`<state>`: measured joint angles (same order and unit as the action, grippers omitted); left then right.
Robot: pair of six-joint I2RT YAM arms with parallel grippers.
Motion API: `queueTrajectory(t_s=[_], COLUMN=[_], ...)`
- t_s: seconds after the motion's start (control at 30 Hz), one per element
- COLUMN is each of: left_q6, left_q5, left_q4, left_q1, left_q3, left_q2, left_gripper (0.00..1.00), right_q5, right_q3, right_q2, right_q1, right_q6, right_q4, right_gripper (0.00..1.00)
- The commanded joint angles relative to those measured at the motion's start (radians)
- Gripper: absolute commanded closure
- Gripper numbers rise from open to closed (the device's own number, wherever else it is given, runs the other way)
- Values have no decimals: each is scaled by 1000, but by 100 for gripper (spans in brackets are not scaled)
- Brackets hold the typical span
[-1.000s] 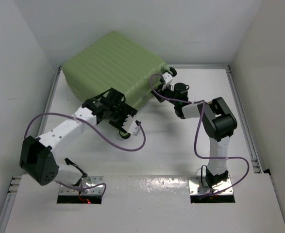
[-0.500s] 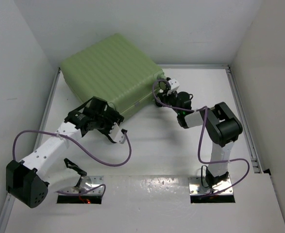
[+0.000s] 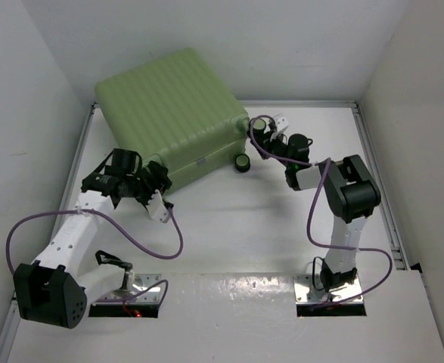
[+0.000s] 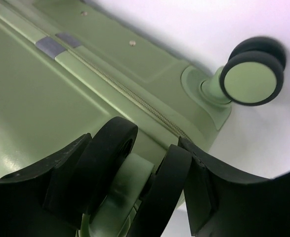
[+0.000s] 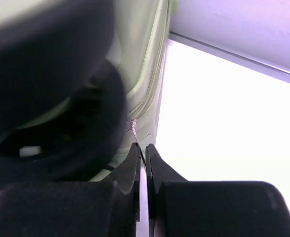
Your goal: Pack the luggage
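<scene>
The luggage (image 3: 172, 106) is a closed pale green ribbed suitcase lying flat at the back left. My left gripper (image 3: 155, 195) is at its near left corner. In the left wrist view my left gripper (image 4: 133, 150) is shut on a black double wheel (image 4: 110, 158) of the suitcase. A second wheel (image 4: 253, 74) shows beyond it, along with the zipper (image 4: 125, 94). My right gripper (image 3: 265, 125) is at the suitcase's right corner. In the right wrist view my right gripper (image 5: 141, 149) is pinched on the thin zipper pull (image 5: 134, 130).
Another black wheel (image 3: 242, 162) sticks out from the suitcase's near right side. White walls enclose the table on the left, back and right. A raised rail (image 3: 377, 189) runs along the right edge. Purple cables loop from both arms.
The suitcase has turned and shifted left. My left gripper has swung left with the wheel in it. My right gripper has moved slightly right along the suitcase's corner.
</scene>
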<state>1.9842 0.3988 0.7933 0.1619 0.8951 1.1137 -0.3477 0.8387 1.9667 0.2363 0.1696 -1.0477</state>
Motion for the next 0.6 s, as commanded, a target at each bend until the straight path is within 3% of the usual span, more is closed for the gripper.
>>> queueTrajectory(t_s=[0.0, 0.2, 0.4, 0.53, 0.57], left_q6=[76, 246, 291, 227, 188], left_q5=[-357, -309, -206, -21, 30], left_q4=[112, -83, -210, -267, -279], left_q1=[-168, -245, -285, -297, -297], left_q3=[-88, -107, -56, -18, -4], left_q2=[66, 158, 265, 287, 287], left_gripper=[100, 100, 100, 100, 94], right_q5=[72, -28, -17, 9, 28], right_q3=[83, 244, 466, 598, 669], right_q2=[38, 161, 310, 417, 475], right_q1=[-140, -141, -137, -121, -115], right_q6=[-47, -71, -53, -1, 17], right_q4=[-3, 11, -11, -32, -41], right_gripper=[100, 100, 100, 100, 100])
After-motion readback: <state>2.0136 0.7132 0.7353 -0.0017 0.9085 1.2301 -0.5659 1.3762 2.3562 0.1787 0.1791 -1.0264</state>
